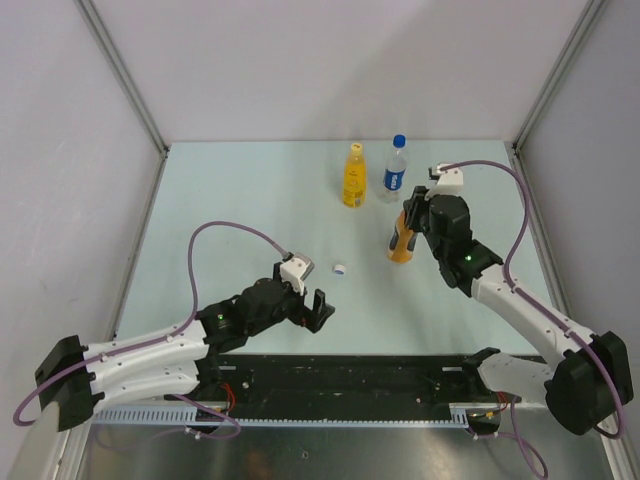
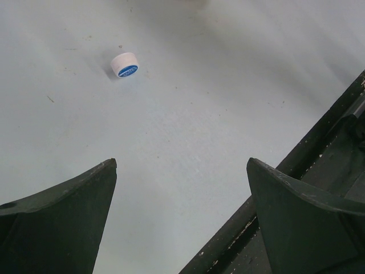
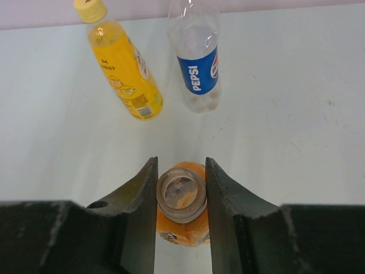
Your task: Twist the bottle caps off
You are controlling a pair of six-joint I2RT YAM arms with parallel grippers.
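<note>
The orange bottle (image 1: pixel 402 243) stands at the right with its neck open and no cap. My right gripper (image 3: pixel 181 191) is shut on its bare neck (image 3: pixel 181 197), one finger on each side. The white cap (image 1: pixel 341 268) lies loose on the table, and its blue top shows in the left wrist view (image 2: pixel 125 64). My left gripper (image 2: pixel 181 171) is open and empty, low over the table near its front edge (image 1: pixel 318 310). The yellow bottle (image 1: pixel 354 176) keeps its yellow cap (image 3: pixel 90 9). The clear bottle (image 1: pixel 396 172) keeps its blue cap (image 1: pixel 400 140).
A black rail (image 1: pixel 350 375) runs along the table's near edge, close to my left gripper (image 2: pixel 342 142). Grey walls and metal posts (image 1: pixel 120 70) close the table in at the back and sides.
</note>
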